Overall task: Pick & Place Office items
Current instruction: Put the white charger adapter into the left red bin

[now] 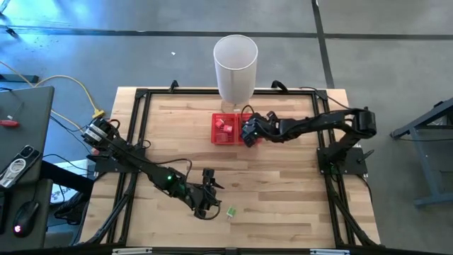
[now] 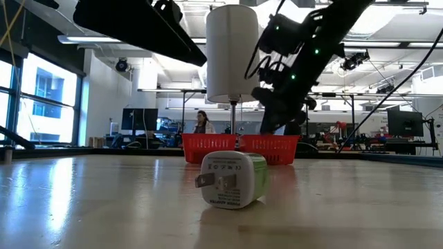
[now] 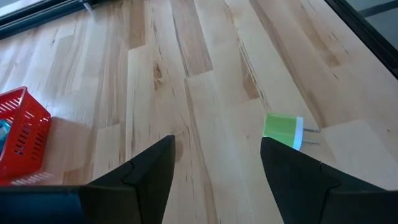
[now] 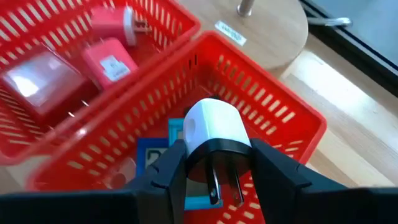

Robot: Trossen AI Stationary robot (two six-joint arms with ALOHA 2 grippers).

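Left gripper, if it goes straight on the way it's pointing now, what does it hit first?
Probably bare table. The left gripper, jaws open, points along the planks; the green-white plug lies just beside that line, though depth is unclear.

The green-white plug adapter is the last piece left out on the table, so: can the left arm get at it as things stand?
Probably yes. The left gripper is open beside the green-white plug adapter, which lies alone on bare table. The right gripper is over the red tray.
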